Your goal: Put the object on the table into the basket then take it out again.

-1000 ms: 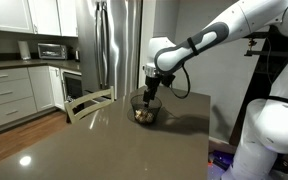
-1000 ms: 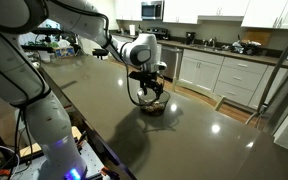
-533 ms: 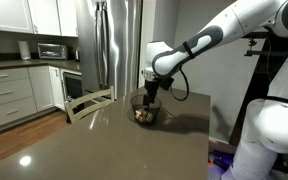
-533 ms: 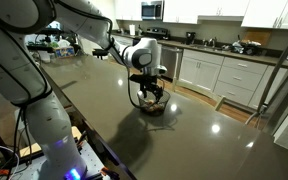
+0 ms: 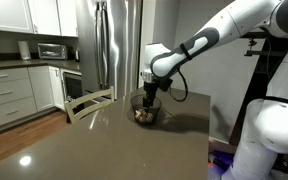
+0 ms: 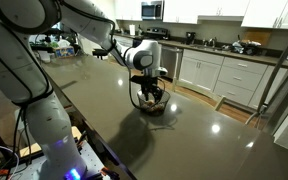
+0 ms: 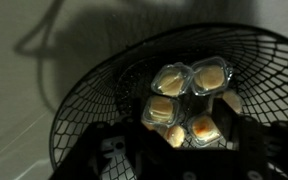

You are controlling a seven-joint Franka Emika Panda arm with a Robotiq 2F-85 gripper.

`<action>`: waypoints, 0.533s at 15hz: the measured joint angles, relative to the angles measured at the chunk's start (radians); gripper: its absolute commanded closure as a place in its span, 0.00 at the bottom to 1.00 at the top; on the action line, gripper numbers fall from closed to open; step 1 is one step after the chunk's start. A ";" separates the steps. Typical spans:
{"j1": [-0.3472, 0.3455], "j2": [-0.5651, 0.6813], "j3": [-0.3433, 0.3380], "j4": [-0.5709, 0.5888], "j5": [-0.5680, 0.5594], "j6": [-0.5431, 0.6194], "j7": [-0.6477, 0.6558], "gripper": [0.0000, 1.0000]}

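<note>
The dark wire-mesh basket (image 5: pixel 144 113) stands on the glossy dark table (image 5: pixel 99 150), and shows in both exterior views (image 6: pixel 155 105). My gripper (image 5: pixel 148 97) reaches down into it from above (image 6: pixel 150 92). In the wrist view the basket (image 7: pixel 84 95) holds several clear cups with cream-beige filling (image 7: pixel 168 79). A tiny pale beige lump, the object (image 7: pixel 174 134), lies on the basket floor between my fingers, close to the left one. My gripper (image 7: pixel 192 126) is open, its dark fingers apart on either side of the lump and one cup.
A steel fridge (image 5: pixel 119 45) and white kitchen cabinets (image 5: pixel 9 90) stand behind the table. A chair back (image 5: pixel 92 100) sits at the far table edge. A counter with white cabinets (image 6: pixel 229 75) lies beyond the table. The robot base (image 5: pixel 269 130) stands nearby.
My gripper has sunk slightly deeper into the basket. The basket has not moved.
</note>
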 measured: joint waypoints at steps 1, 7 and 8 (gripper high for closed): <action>0.000 0.003 0.000 0.000 0.000 0.000 0.000 0.02; 0.000 0.019 0.001 0.001 -0.006 -0.001 0.000 0.32; 0.000 0.023 0.001 0.003 -0.009 -0.002 0.000 0.36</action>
